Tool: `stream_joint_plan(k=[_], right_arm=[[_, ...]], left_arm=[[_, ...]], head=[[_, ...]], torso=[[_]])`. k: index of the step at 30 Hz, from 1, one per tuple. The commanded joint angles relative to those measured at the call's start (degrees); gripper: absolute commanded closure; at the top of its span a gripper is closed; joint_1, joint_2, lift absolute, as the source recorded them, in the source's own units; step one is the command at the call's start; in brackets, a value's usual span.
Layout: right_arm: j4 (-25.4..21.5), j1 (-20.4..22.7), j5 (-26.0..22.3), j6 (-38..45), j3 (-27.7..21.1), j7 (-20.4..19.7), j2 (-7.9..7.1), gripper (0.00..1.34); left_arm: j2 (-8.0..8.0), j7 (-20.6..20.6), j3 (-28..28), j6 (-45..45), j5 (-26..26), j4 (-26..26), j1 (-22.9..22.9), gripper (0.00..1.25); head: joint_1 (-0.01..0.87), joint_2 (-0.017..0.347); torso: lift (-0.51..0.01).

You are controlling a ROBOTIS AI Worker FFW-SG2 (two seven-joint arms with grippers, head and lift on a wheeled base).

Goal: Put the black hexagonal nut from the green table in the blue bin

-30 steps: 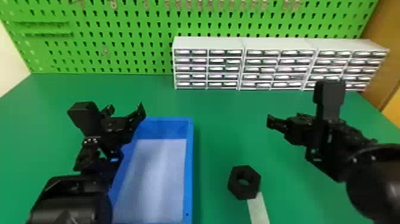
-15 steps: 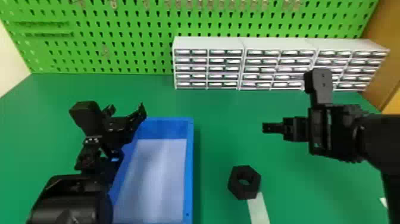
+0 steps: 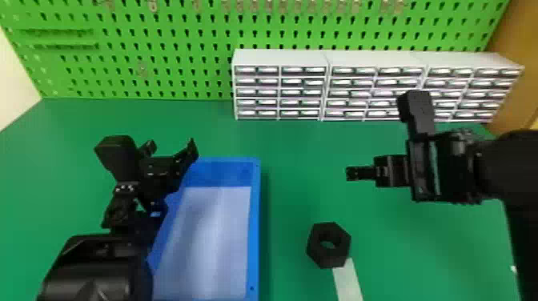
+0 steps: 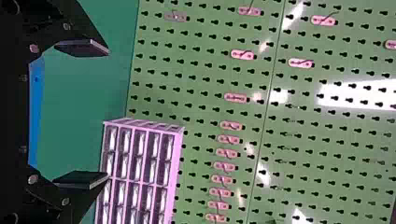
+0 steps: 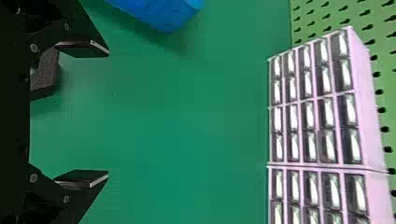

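Holds the right gripper [image 3: 352, 173] above the green surface [image 3: 296, 180] with its two fingers spread wide apart, leaving an open gap between the pads. Has the black hexagonal nut [image 3: 318, 249] lying flat on that surface, apart from the fingers, to the left of the right gripper and nearer the robot, beside a pale strip [image 3: 347, 282]. Holds the left gripper [image 3: 171, 147] likewise wide open, near the far left corner of the blue bin [image 3: 253, 224].
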Motion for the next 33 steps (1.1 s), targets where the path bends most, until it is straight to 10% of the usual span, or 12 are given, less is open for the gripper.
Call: stream_joint_plan(k=[1, 33], right_arm=[[2.36, -0.14, -0.13, 0.26, 1.01, 0.02, 0.05, 0.35], [15.81, -0.32, -3.21, 0.26, 7.96, -0.07, -0.04, 0.35]], left_arm=[[0.00, 0.07, 0.00, 0.00, 0.00, 0.06, -0.11, 0.32], [0.00, 0.07, 0.09, 0.00, 0.09, 0.06, -0.11, 0.32]], head=[[0.686, 0.051], [0.686, 0.051]], torso=[[-0.097], [-0.097]])
